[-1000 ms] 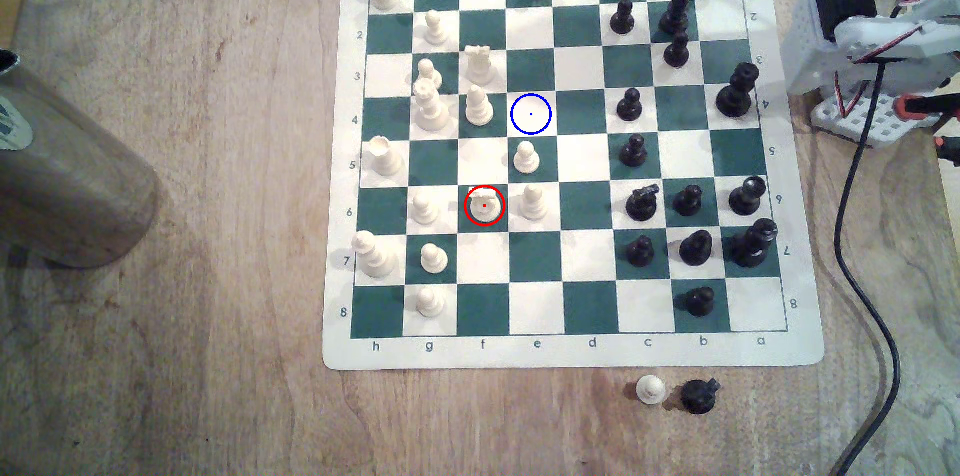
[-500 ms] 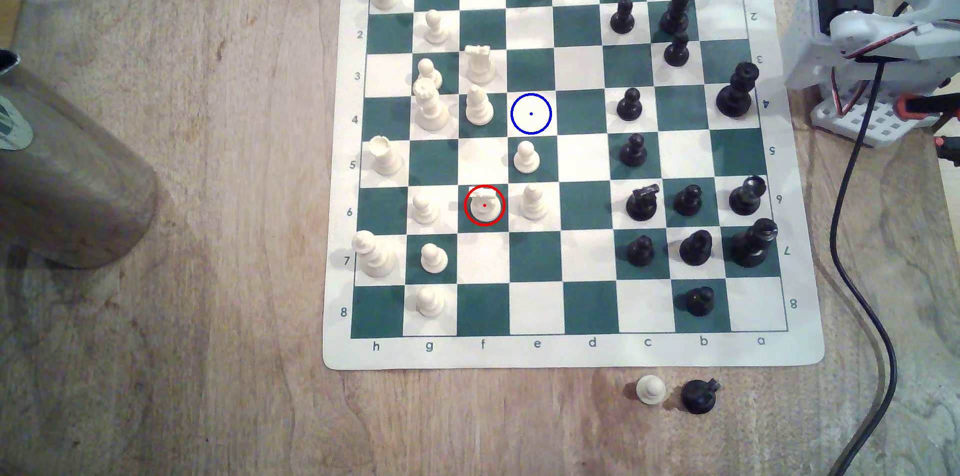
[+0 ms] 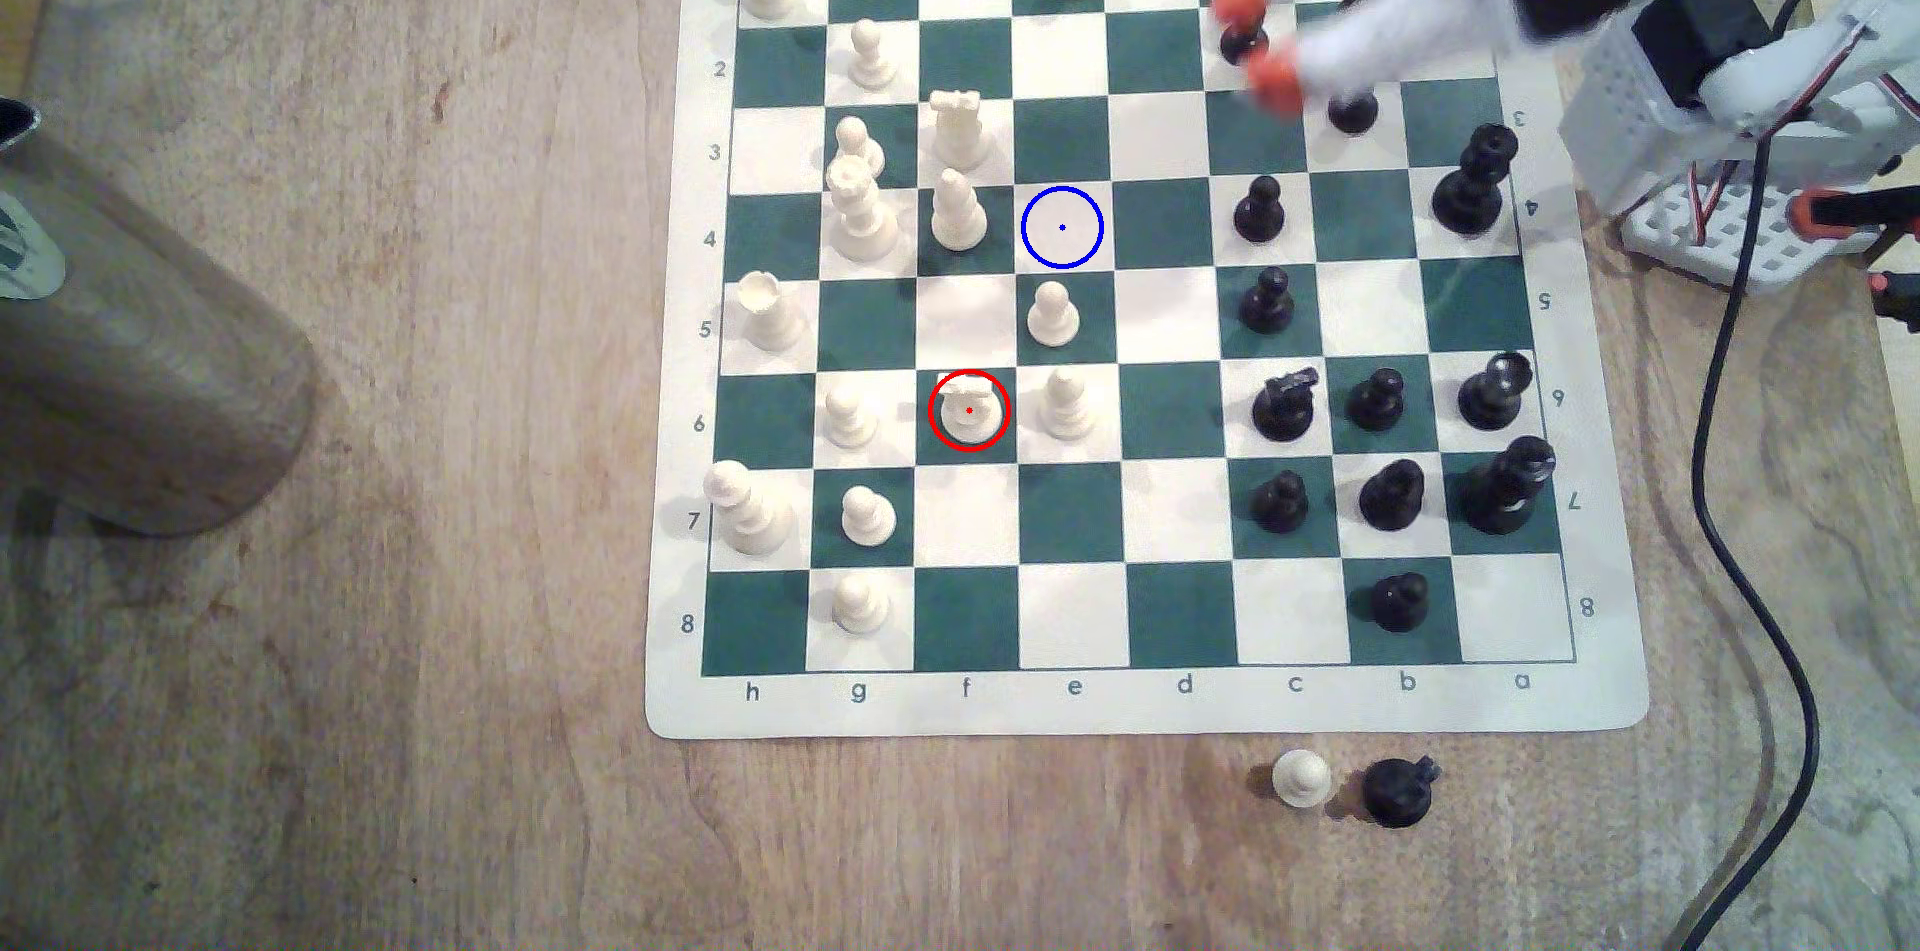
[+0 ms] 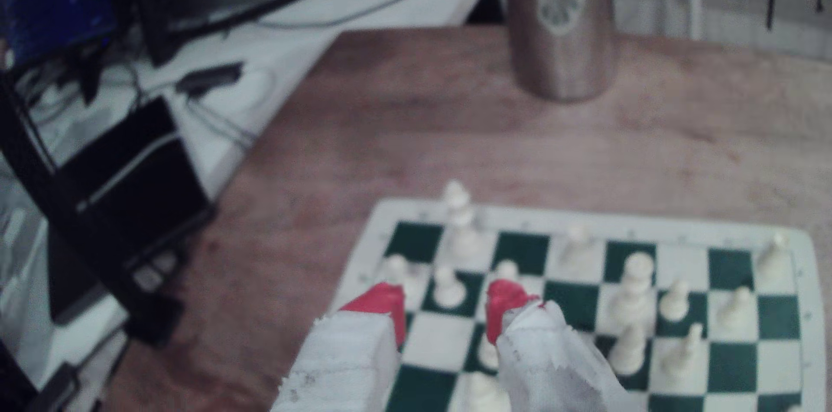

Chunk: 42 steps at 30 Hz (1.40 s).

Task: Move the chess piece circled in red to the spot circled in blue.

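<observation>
Off the board (image 3: 1143, 707), at its near edge in the exterior view, stood two pieces, one cream pawn (image 3: 1300, 778) and one black knight (image 3: 1397, 790). On the board, the one red-ringed cream knight (image 3: 968, 409) sat upright on its green square, with the one blue-ringed white square (image 3: 1061, 227) further up and bare. Farthest, the blurred gripper (image 3: 1255, 37) hovered over the black pieces near the exterior view's top right, its two orange-tipped fingers (image 4: 506, 304) spread and apparently holding nothing.

knight (image 3: 968, 411) hemmed by pawns (image 3: 1066, 404) sideways; blue-ringed square (image 3: 1062, 227) bare
</observation>
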{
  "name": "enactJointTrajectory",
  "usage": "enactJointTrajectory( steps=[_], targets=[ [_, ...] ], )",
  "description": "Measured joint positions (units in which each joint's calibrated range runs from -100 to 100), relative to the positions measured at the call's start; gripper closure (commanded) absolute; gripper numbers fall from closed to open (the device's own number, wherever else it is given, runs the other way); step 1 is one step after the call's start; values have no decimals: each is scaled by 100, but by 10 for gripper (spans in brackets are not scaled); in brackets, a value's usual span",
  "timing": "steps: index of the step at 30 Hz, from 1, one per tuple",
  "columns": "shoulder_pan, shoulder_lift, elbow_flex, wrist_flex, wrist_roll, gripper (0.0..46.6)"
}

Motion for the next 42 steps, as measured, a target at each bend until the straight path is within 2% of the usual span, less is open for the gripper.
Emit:
enactJointTrajectory(
  steps=[11, 19, 22, 33, 42],
  targets=[
    [-96, 2589, -822, -637, -210, 352],
    [-177, 4231, -1889, -518, -361, 357],
    [-192, 5186, -2729, -175, -469, 355],
    [-118, 6669, -4094, 263, -508, 371],
    [-59, 7457, -4681, 566, -508, 345]
  ],
)
